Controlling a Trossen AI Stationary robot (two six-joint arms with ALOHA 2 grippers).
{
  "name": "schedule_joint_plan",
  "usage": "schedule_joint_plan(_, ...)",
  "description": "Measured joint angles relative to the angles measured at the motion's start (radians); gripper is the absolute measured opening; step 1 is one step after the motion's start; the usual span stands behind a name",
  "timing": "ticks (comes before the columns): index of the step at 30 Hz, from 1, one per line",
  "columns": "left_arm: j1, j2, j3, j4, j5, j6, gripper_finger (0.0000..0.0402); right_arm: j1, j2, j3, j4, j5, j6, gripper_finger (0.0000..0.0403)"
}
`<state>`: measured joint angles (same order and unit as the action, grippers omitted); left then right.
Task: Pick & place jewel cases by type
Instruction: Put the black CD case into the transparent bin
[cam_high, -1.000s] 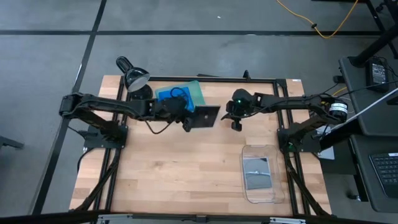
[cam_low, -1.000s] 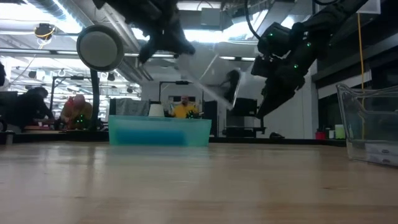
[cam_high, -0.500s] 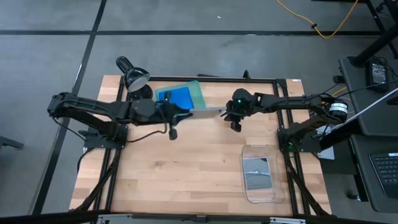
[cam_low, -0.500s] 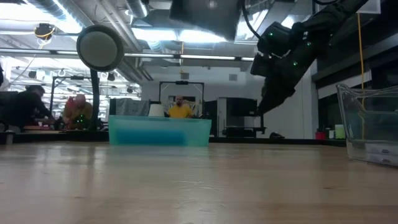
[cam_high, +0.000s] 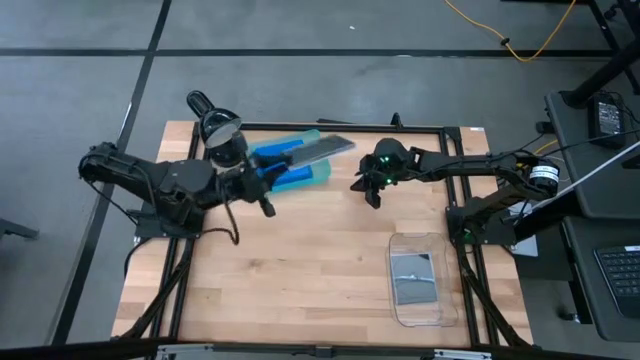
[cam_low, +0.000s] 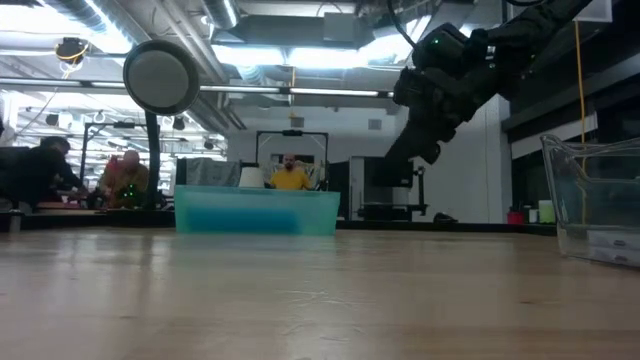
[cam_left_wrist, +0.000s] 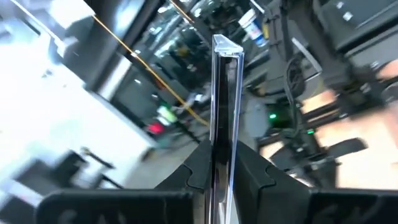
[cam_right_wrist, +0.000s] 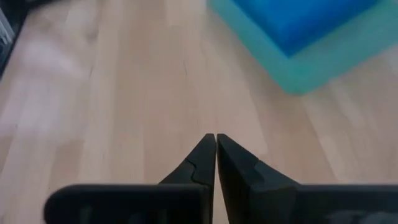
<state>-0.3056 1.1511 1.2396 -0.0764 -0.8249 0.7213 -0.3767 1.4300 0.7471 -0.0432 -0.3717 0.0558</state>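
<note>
My left gripper (cam_high: 280, 161) is shut on a grey-clear jewel case (cam_high: 322, 150), carried high over the translucent green tray (cam_high: 318, 176). Blue jewel cases (cam_high: 272, 156) lie in that tray and show again in the right wrist view as blue cases (cam_right_wrist: 311, 18). Another grey-clear case (cam_high: 414, 277) lies flat in the clear tray (cam_high: 399, 312). My right gripper (cam_high: 366, 190) hangs shut over bare table to the right of the green tray, holding nothing. The low view shows it as the right gripper (cam_low: 398, 160), above the table. My left gripper pinches the grey-clear case between its two fingers (cam_left_wrist: 200, 165) at the case's near edge (cam_left_wrist: 221, 134). The case stands edge-on to the wrist camera and reaches away from the fingers, lifted clear above the green tray.
A round lamp (cam_high: 216, 126) on a stalk stands at the table's far left corner, close behind my left wrist. The green tray (cam_low: 257, 210) sits at the far edge, the clear tray (cam_low: 595, 210) at the right. Bare wood (cam_high: 290, 270) fills the middle and near side.
My left arm has drawn back toward the table's left and far edge, carrying the grey-clear case from the gap between the two grippers to above the green tray; the case has turned as it went. My right gripper has shifted slightly toward the far left.
</note>
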Motion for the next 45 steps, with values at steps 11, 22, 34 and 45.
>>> schedule_joint_plan(11,-0.139,0.077,0.063,0.039,-0.351,0.579,0.0028,0.000,0.000,0.000,0.097,0.001,0.097,0.0021)
schedule_joint_plan(22,-0.151,0.147,0.063,0.051,-0.314,0.790,0.0028,0.000,0.000,0.000,0.099,0.009,0.124,0.0021)
schedule_joint_plan(34,-0.151,0.157,0.063,0.068,-0.250,0.936,0.0028,0.000,0.000,0.000,0.099,0.033,0.124,0.0021)
schedule_joint_plan(45,-0.152,0.155,0.063,0.203,-0.201,0.697,0.0028,0.000,0.000,0.000,0.099,0.039,0.123,0.0021)
